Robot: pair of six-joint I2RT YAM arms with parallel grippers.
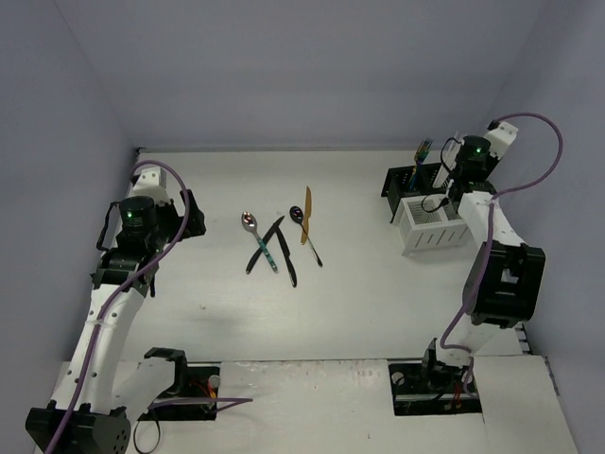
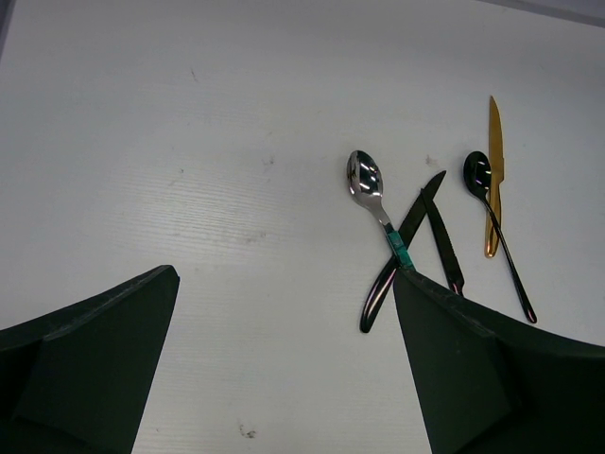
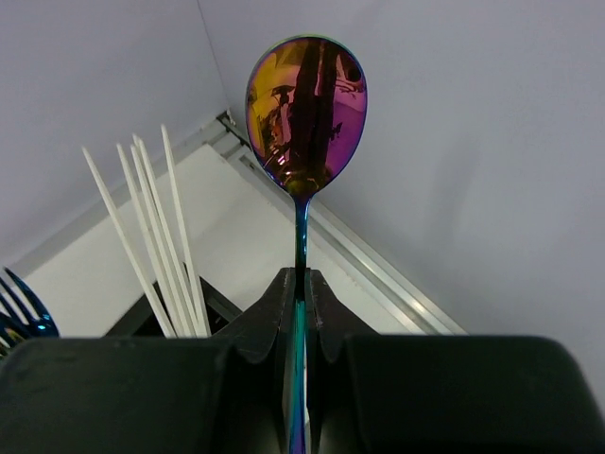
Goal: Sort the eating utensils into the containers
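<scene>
Eating utensils sit in two places: five lie loose in the middle of the worktop (image 2: 189,142), and a few stand upright in the caddies at the far right. Nearest, the left pincer (image 2: 284,378) hangs wide open and empty, short of the loose group. In that group, a silver spoon (image 2: 364,177) with a teal band on its handle lies crossed with a black knife (image 2: 416,219). A second black knife (image 2: 444,244) lies just beside them. Next comes a dark spoon (image 2: 478,170), its handle crossing a gold knife (image 2: 493,161).

Farther off on the right, the white caddy (image 1: 430,236) stands just in front of the black caddy (image 1: 402,180). The right pincer (image 3: 300,284) is over the black one, clamped on the handle of a rainbow-tinted spoon (image 3: 307,104) held bowl up. White sticks (image 3: 156,218) and a blue fork (image 3: 19,307) stand close beside it.

The step in hand looks like setting this spoon into the black caddy. To do it well, the handle should stay plumb and come down clear of the sticks. The grip should loosen only once the handle tip is inside the walls, since a high release could let the spoon bounce out or lean over the rim. The pincer body hides which compartment lies below
</scene>
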